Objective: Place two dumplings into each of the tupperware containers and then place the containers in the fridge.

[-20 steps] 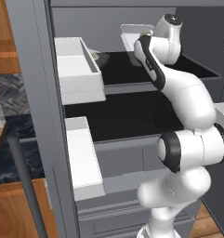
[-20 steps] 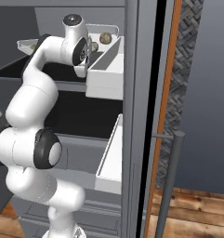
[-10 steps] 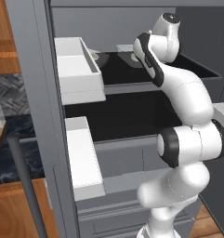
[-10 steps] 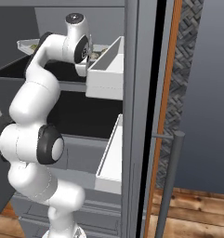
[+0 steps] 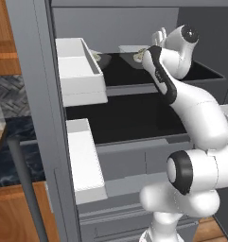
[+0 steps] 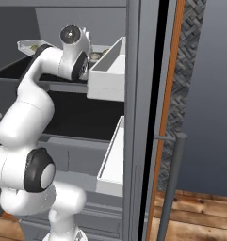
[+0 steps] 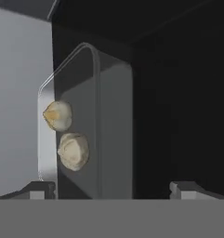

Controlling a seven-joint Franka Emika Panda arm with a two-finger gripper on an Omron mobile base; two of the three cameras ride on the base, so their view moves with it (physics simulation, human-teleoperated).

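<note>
Hand view: we find the gripper (image 7: 112, 189) spread wide and released, the tupperware container (image 7: 111, 135) directly ahead on the fridge (image 5: 35, 56) shelf, two dumplings (image 7: 72, 150) inside. We judge it light, rigid, slick-walled; grasp the near rim.

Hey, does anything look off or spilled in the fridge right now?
Nothing stands out. In the hand view, the tupperware container sits on the dark fridge shelf with two dumplings inside it, none spilled. The gripper is open and apart from it.
</note>
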